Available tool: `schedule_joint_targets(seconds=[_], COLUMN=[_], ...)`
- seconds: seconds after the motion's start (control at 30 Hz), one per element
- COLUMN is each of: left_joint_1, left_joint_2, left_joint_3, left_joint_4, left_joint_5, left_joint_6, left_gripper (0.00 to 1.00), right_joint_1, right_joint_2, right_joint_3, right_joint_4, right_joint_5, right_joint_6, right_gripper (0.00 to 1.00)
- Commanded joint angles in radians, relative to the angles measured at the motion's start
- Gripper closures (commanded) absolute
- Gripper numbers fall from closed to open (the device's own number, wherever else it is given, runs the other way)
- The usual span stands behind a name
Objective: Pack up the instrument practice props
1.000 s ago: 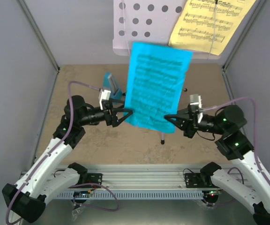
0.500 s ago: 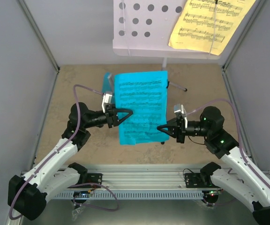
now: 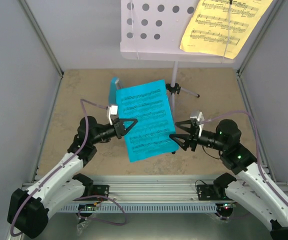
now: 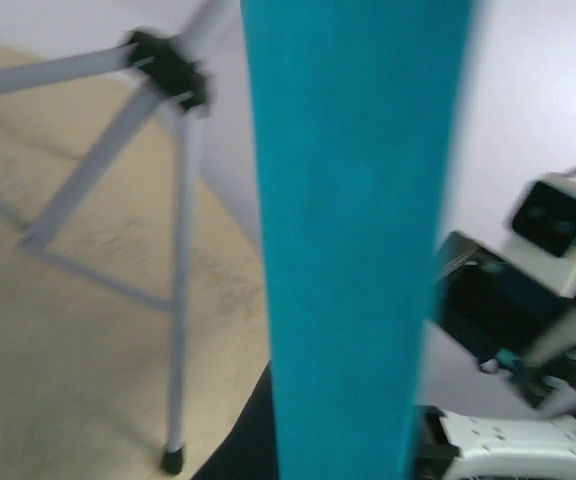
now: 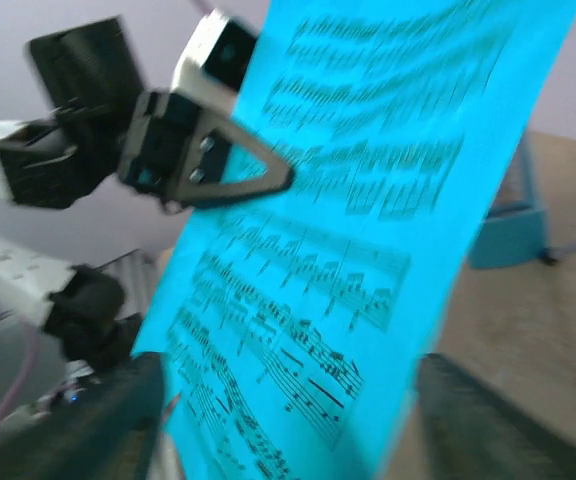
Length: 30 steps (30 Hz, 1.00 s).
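The cyan music sheet (image 3: pixel 145 120) hangs in the air over the middle of the floor. My left gripper (image 3: pixel 133 122) is shut on its left edge. My right gripper (image 3: pixel 174 136) stands open at the sheet's lower right edge. In the right wrist view the cyan sheet (image 5: pixel 348 250) passes between my right fingers (image 5: pixel 103 415), which are wide apart. The lilac music stand (image 3: pixel 154 30) rises at the back, with the yellow sheet (image 3: pixel 224 22) on its desk. The blue metronome (image 3: pixel 114 86) peeks out behind the cyan sheet's top left corner.
The stand's pole (image 3: pixel 174 75) and tripod legs (image 4: pixel 181 250) stand just behind the sheet, close to my right gripper. Grey walls close in the left, right and back. A metal rail (image 3: pixel 149 192) runs along the near edge.
The cyan sheet has come down and toward me, away from the stand. My left gripper has shut on its left edge; my right gripper has let go and opened.
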<state>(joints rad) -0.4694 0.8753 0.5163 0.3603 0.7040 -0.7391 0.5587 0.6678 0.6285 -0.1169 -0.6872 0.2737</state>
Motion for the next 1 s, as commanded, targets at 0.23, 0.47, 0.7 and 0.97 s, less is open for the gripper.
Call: schedule_joint_targets(seconds=[0.23,0.47,0.7,0.97], left_joint_1=[0.035,0.048,0.048,0.048], left_joint_2=[0.069,0.13,-0.01,-0.302], left_joint_3=[-0.438,-0.464,-0.416,-0.178], left_joint_4=[0.048,0.025,-0.197,-0.67], left_joint_5=[-0.437,-0.502,-0.646,-1.043], left_joint_6=[-0.385,-0.401,-0.38,-0.285], left_gripper=[1.0,0.97,0.08,0.01], right_joint_1=[0.0,0.0,0.0,-0.045], right_joint_2=[-0.101,-0.123,-0.156,-0.069], right_joint_3=[-0.043,-0.055,-0.059,-0.001], right_joint_4=[-0.105,-0.108,-0.088,-0.144], right_joint_5=[0.445,0.545,0.52,0.751], right_joint_6=[-0.018,0.018,0.031,0.111], right_gripper=[0.02,0.02,0.02,0.02])
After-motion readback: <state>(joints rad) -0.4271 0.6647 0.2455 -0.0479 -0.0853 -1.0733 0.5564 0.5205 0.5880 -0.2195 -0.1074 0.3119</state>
